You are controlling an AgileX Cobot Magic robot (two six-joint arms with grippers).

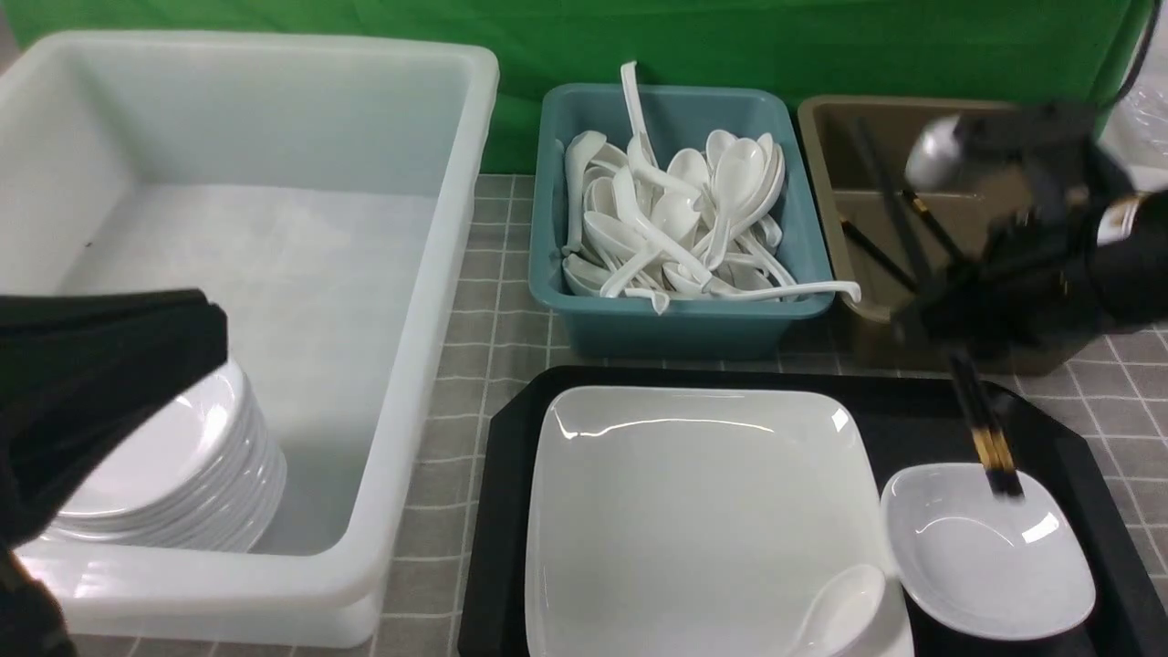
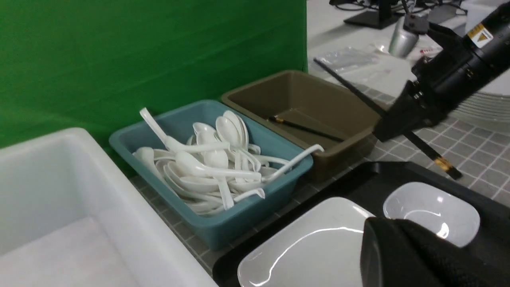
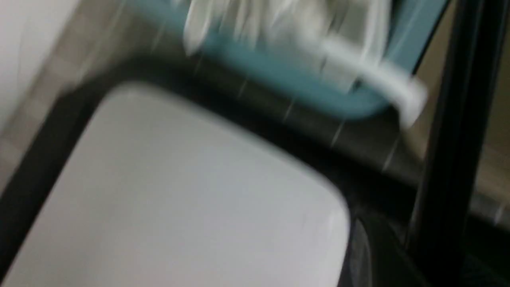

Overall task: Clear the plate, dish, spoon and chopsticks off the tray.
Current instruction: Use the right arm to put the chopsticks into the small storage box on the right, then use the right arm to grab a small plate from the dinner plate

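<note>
Grey tiled table (image 1: 497, 301) in front of a green backdrop (image 1: 730, 36). Far to the left of the right end effector (image 1: 940, 330), a big white tub (image 1: 301, 274) holding a stack of small white dishes (image 1: 210, 474). Just left of it, a teal bin (image 1: 675, 324) with a heap of white spoons (image 1: 675, 219). Behind and beneath it, a brown tub (image 1: 849, 155) with loose black sticks (image 2: 306, 128) on its floor.

Black tray (image 1: 912, 411) below that end effector, on the robot's side of the bins. On the tray: the plate (image 1: 693, 511) down to the left, lying flat; the dish (image 1: 985, 561) almost straight underneath, just beside the plate's right edge; the spoon (image 1: 839, 610) on the plate's near right corner, bowl end toward the dish, handle running off the frame's edge.

The chopsticks (image 1: 985, 429) pinched partway along their length in the right end effector, off the tray floor. Long axis steeply tilted: gold-banded end low, pointing down toward the dish's far rim, plain end high and away over the brown tub. In the left wrist view, low tip hanging in the air, apart from the dish.

Right arm reaching in from the right, wrist angled down, blurred in the front view. Right wrist view too smeared for detail. Left end effector (image 1: 196, 333) well off to the left, above the white tub's near side; pressed together, holding nothing
</note>
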